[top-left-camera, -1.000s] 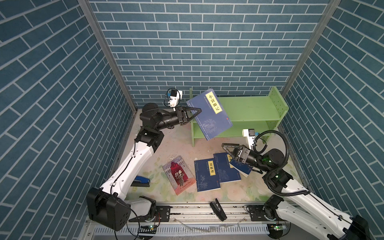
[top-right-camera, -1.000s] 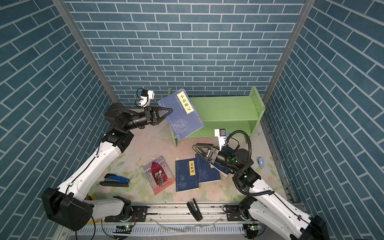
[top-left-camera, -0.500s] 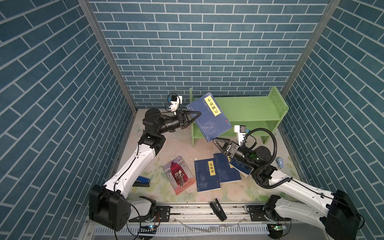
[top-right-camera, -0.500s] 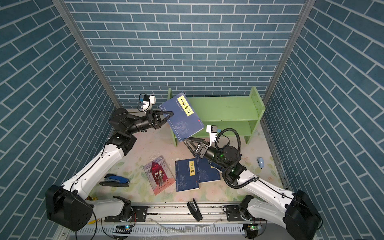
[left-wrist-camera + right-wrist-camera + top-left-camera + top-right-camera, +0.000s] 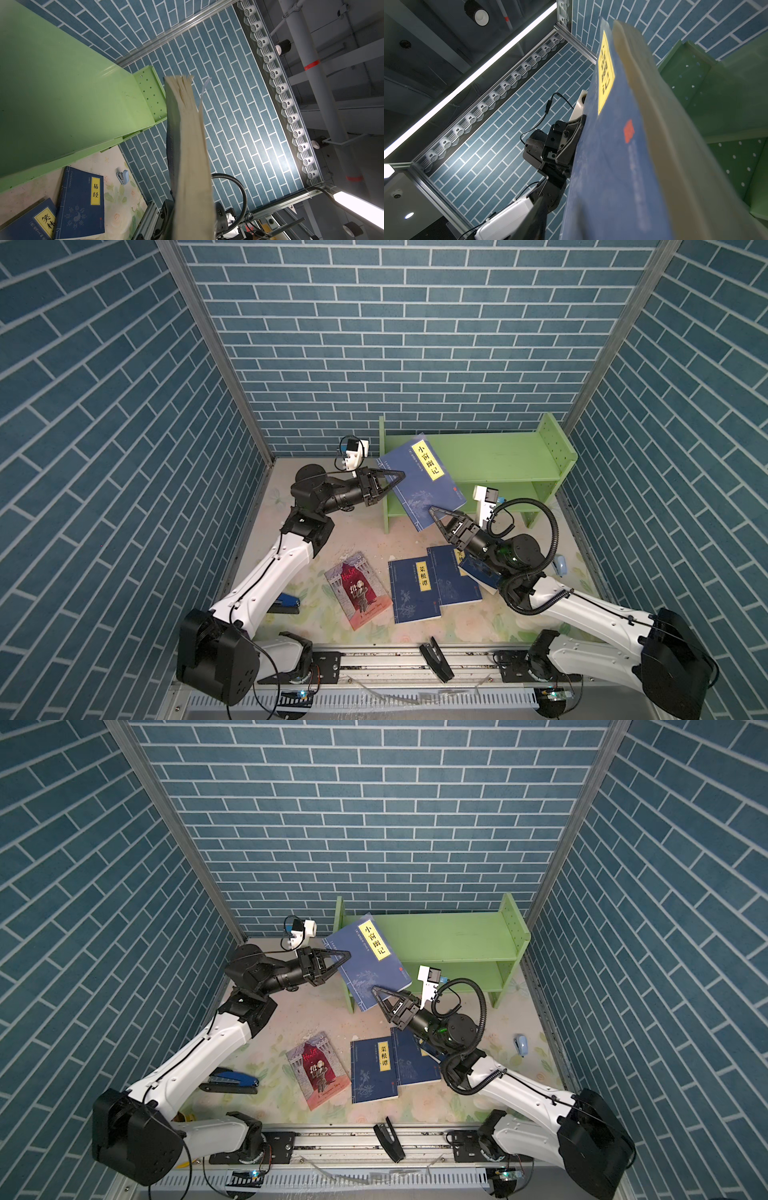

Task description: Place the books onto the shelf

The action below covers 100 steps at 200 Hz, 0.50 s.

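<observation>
A dark blue book [image 5: 419, 477] [image 5: 370, 965] with a yellow title label hangs tilted in the air before the left end of the light green shelf [image 5: 490, 456] [image 5: 449, 936]. My left gripper [image 5: 401, 475] [image 5: 347, 955] is shut on its spine side. My right gripper [image 5: 432, 512] [image 5: 374, 990] straddles the book's lower corner. In the right wrist view the cover [image 5: 612, 145] fills the gap beside one dark finger [image 5: 537, 216]; whether the jaws press on it is unclear. Flat on the table lie a red-and-grey book [image 5: 357, 591] and blue books [image 5: 413, 589] [image 5: 453, 583] [image 5: 80, 203].
A blue stapler [image 5: 284, 605] lies by the left arm's base. A small pale blue stapler [image 5: 560, 565] sits near the right wall. A black clip [image 5: 436, 664] rests on the front rail. Brick-patterned walls close in three sides.
My right gripper rose from over the table books to the held book's lower corner, and its jaws narrowed. The left arm lowered the book toward the shelf's left end.
</observation>
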Each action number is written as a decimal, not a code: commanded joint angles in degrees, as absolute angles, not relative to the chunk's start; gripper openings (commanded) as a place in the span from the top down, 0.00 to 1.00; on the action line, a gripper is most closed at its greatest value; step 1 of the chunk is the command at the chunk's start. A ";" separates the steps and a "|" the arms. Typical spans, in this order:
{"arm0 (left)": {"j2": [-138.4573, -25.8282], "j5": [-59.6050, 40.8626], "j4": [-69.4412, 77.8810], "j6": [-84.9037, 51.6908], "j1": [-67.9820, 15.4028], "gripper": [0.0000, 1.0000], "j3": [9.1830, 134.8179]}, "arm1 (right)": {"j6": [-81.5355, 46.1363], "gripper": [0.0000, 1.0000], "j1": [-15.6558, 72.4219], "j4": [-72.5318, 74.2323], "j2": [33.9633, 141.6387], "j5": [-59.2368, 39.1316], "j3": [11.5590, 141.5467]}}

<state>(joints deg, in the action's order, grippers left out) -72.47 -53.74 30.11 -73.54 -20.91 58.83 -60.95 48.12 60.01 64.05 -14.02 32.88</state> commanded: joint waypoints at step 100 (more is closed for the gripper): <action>-66.29 -59.94 7.17 -49.09 -19.90 0.22 58.24 | -53.25 1.00 47.68 36.83 53.79 -15.66 35.01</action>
<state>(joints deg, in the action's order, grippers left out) -69.14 -55.27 21.71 -64.01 -21.06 56.05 -58.61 48.07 48.99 60.29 -13.72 32.88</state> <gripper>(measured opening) 0.754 0.109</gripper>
